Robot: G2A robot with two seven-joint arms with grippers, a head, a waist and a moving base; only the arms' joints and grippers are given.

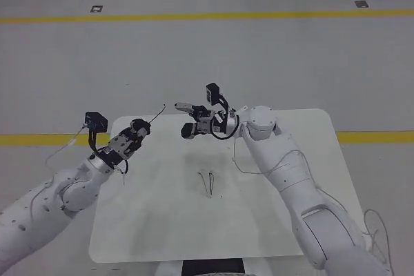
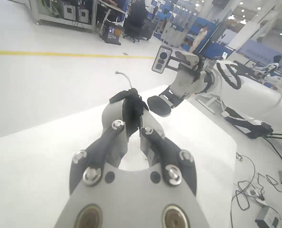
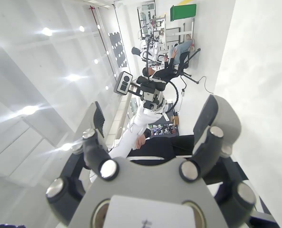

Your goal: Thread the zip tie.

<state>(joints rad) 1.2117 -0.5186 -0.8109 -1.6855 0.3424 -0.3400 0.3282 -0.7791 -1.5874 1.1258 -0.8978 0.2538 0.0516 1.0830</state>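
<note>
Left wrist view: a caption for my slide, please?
Left gripper holds a thin black plastic zip tie; open right gripper nearby.

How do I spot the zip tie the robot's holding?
At the white table's far left corner, the left arm's jaws pinch the zip tie. It's thin, dark and curls up into the air, unlike the dark strips lying flat mid-table.

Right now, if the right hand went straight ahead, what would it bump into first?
Probably the left hand, shut on the zip tie. The open right hand points across at it with only air between them. Depth is unclear, so it might slip just past.
</note>
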